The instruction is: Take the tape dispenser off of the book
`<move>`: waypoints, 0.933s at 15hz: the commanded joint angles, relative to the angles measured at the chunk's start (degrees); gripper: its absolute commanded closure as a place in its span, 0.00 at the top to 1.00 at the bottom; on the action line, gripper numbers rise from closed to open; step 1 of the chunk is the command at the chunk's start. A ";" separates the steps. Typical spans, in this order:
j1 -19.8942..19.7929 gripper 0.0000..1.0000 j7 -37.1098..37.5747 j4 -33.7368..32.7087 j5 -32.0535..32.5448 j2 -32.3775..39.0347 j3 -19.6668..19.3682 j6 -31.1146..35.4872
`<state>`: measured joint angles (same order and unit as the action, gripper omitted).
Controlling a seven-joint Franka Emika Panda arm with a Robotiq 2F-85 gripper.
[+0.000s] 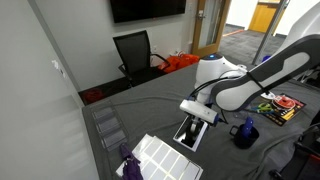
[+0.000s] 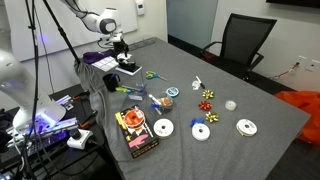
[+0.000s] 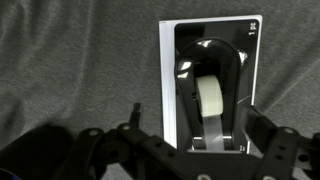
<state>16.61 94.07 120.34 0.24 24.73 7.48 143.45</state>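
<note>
In the wrist view the book [image 3: 168, 80], dark cover with a white border, lies flat on the grey tabletop. The black tape dispenser [image 3: 210, 60] with its white tape roll lies lengthwise on it. My gripper [image 3: 198, 120] is open just above them, one finger on each side of the dispenser's near end, touching nothing. In both exterior views the gripper [image 1: 196, 112] [image 2: 122, 52] hangs low over the book [image 1: 189, 134] [image 2: 129, 70]. The dispenser [image 1: 190, 127] is a dark strip on the book, mostly hidden by the hand.
A black mug [image 1: 245, 131] [image 2: 110, 83] stands near the book. A white grid panel [image 1: 165, 157] lies beside it at the table edge. Scissors [image 2: 152, 74], discs [image 2: 163, 128], bows [image 2: 207, 103] and a colourful case [image 2: 136, 133] lie across the table. An office chair [image 1: 135, 50] stands behind.
</note>
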 commanded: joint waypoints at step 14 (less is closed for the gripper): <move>1.58 0.75 -9.70 -4.89 -5.44 9.93 -1.58 5.19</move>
<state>16.85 85.54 116.95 -4.98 32.87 7.45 148.42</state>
